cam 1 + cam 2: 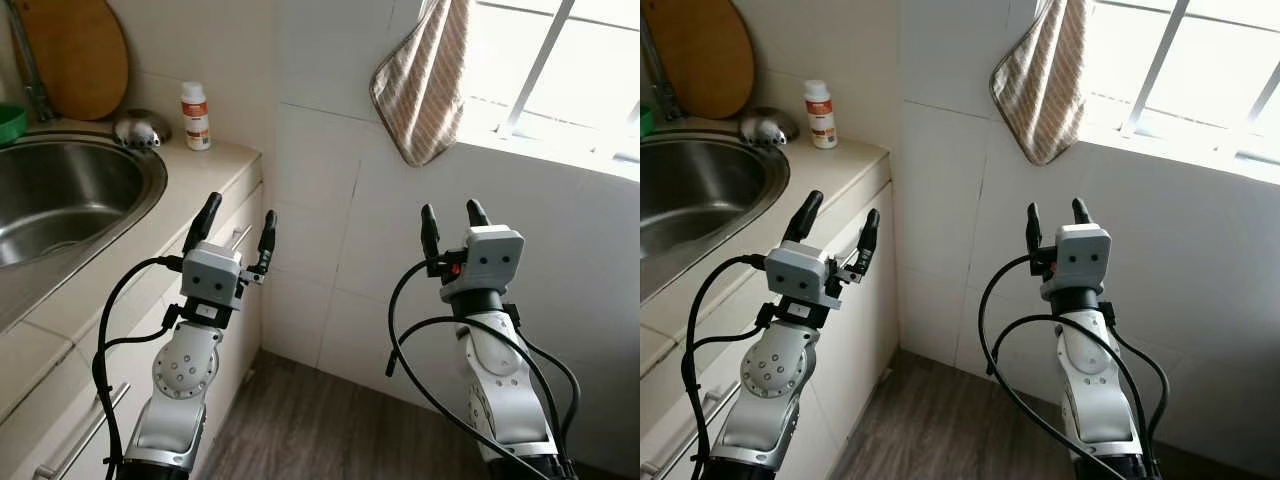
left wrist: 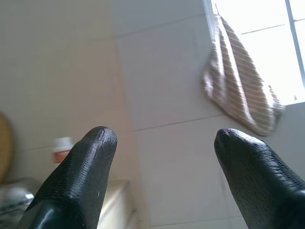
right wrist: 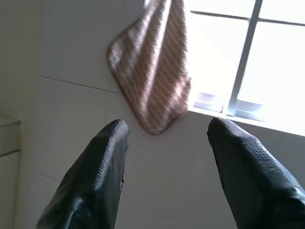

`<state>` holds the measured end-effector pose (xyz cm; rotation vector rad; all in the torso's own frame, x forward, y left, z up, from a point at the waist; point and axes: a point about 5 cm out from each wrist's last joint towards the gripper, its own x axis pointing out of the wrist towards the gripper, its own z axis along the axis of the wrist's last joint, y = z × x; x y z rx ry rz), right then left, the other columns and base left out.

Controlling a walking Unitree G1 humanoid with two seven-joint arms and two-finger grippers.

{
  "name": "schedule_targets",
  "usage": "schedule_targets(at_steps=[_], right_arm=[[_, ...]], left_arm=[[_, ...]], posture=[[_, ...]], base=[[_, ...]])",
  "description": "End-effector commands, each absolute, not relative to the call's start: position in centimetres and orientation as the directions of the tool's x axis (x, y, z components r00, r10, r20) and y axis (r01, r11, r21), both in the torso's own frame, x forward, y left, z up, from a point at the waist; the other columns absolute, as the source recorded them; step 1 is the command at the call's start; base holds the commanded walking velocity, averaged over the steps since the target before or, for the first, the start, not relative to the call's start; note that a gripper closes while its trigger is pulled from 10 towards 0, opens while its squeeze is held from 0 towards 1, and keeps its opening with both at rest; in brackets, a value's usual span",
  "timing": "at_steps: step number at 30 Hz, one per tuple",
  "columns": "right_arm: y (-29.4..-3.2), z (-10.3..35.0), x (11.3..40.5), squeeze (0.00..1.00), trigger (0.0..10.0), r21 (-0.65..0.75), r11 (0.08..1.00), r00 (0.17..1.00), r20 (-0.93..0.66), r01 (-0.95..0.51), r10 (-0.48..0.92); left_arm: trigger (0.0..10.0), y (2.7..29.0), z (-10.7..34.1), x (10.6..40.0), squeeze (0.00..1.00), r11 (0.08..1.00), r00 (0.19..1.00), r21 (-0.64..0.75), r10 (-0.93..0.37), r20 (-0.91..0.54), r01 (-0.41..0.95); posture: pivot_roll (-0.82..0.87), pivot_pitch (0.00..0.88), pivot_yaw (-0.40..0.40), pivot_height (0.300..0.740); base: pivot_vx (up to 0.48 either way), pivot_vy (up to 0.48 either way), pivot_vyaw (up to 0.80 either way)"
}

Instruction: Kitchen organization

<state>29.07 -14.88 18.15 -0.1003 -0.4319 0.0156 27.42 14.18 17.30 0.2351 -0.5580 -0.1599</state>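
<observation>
- Left gripper (image 1: pixel 234 226) raised in front of the counter edge, fingers pointing up and spread apart, nothing between them. In the left wrist view its fingertips (image 2: pixel 97 143) frame bare tiled wall.
- Right gripper (image 1: pixel 452 220) raised at about 3 o'clock from the left one, well apart from it, fingers up and parted, released, holding nothing. It stands before the white tiled wall (image 1: pixel 330 170).
- Striped cloth (image 1: pixel 425 75), brown and cream, hangs at the window's edge, at roughly 12 o'clock above the right gripper and clear of it. In the right wrist view the cloth (image 3: pixel 152 67) sits beyond the gap between the two fingers.
- Window (image 1: pixel 560 70) bright at 1 o'clock from the right gripper; glare washes out what lies past the bars.
- Counter (image 1: pixel 200 175) runs along the robot's left side, with drawer fronts below and a bar handle (image 1: pixel 85 435) low down.
- Steel sink (image 1: pixel 60 195) set in the counter, at 10 o'clock from the left gripper.
- Small white bottle (image 1: pixel 195 116) with orange label and white cap stands upright on the counter by the wall, at 12 o'clock from the left gripper.
- Shiny steel bowl-like piece (image 1: pixel 140 128) just beside the bottle, at its 9 o'clock.
- Wooden board (image 1: pixel 75 55) leans on the wall behind the sink.
- A green object (image 1: pixel 10 122) at the far left edge; cannot tell what it is.
- Dark wood-look floor (image 1: pixel 320 420) below, between the arms.
</observation>
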Motion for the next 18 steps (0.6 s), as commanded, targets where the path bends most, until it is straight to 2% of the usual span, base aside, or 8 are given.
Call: schedule_targets(at_steps=[1, 18], right_arm=[[-15.57, 18.20, 29.06, 0.00, 10.0, -0.109, 0.993, 0.907, 0.420, 0.036, 0.013], [-15.56, 18.03, 29.08, 0.00, 10.0, -0.110, 0.993, 0.909, 0.416, 0.043, 0.007]], left_arm=[[10.0, 13.19, 17.07, 27.53, 0.00, 0.951, 0.838, 0.284, -0.250, 0.485, 0.120], [10.0, 13.16, 16.73, 27.61, 0.00, 0.949, 0.852, 0.287, -0.254, 0.458, 0.129]], posture=[[0.00, 0.000, -0.061, 0.740], [0.00, 0.000, -0.056, 0.740]], base=[[0.000, -0.472, -0.80], [0.000, -0.474, -0.80]])
